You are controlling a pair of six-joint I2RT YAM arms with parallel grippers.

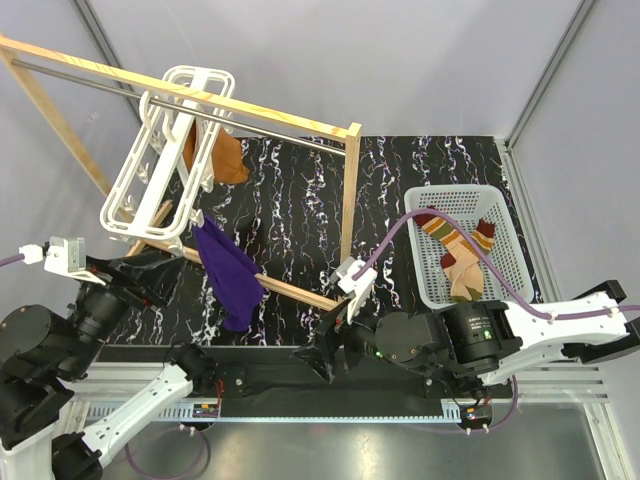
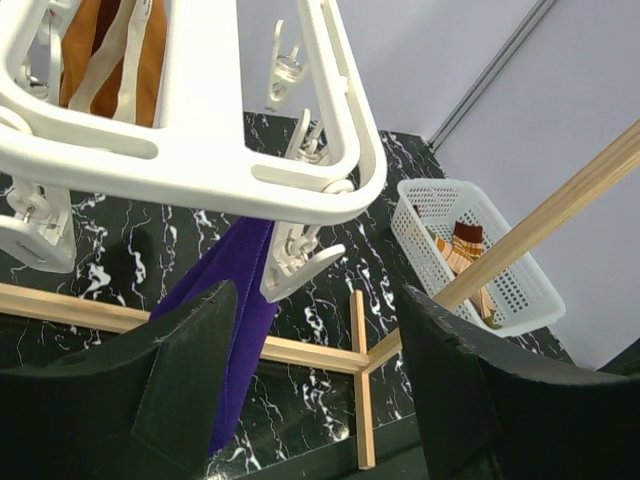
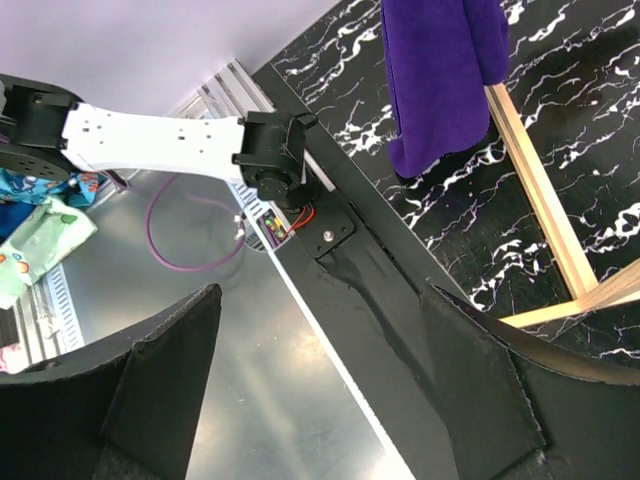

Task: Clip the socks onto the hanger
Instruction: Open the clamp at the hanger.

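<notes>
The striped socks lie in a white basket at the right of the table; they also show in the left wrist view. The white hanger hangs from the wooden rack's metal rod at upper left, and fills the top of the left wrist view, with a free clip peg dangling. My left gripper is open and empty, below the hanger's near corner. My right gripper is open and empty at the table's near edge, far from the socks.
A purple cloth and an orange cloth hang clipped from the hanger. The wooden rack stands across the black marbled table, its base bars near both grippers. The left arm's link lies beyond the table edge.
</notes>
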